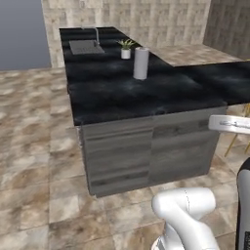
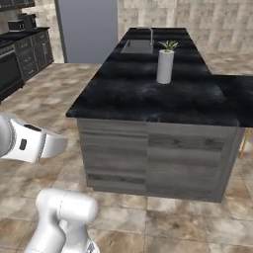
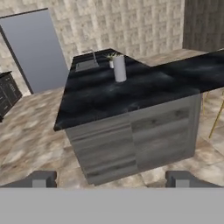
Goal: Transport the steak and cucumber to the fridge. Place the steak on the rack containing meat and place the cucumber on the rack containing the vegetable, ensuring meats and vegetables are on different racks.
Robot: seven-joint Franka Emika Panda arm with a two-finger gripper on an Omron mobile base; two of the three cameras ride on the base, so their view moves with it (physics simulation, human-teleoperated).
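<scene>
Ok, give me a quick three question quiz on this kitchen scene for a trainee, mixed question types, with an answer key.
1. True or false: the gripper is holding a steak.
2. What stands nearest the white cylinder on the black island counter? A) a small potted plant B) a kettle C) a blue plate
3. What is set into the counter's far end, with a faucet behind it?

Key:
1. False; the fingers are wide apart with nothing between them.
2. A
3. A sink
</scene>
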